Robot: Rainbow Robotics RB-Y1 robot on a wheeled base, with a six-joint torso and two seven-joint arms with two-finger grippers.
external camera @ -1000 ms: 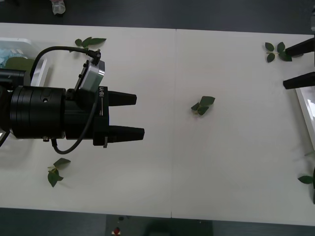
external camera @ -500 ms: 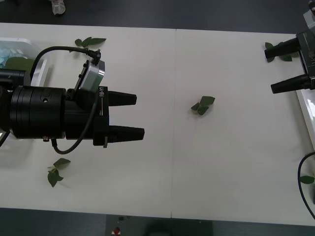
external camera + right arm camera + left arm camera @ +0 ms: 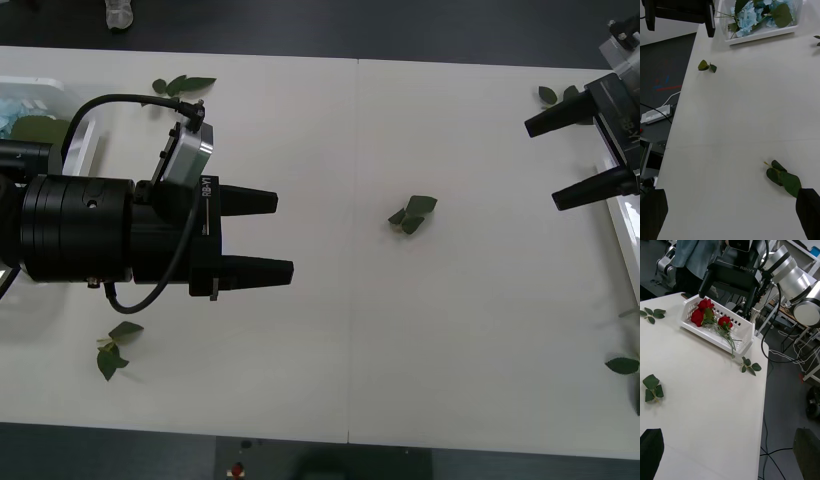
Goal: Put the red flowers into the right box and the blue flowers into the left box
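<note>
Both claws spread, empty: right claw [image 3: 570, 160] beside the right box [image 3: 622, 235], left claw [image 3: 268, 236] parked; careless retreat could clip its roses [image 3: 707, 313].

right box [image 3: 622, 232] cut by edge, left box [image 3: 75, 140] perhaps arm-hidden

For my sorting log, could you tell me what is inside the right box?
The right box holds the red flowers, three blooms, stems hanging over the rim. Its floor beneath them is partly covered.

red flowers [image 3: 706, 311] red | blue flowers [image 3: 748, 17] pale blue | boxes white
</note>
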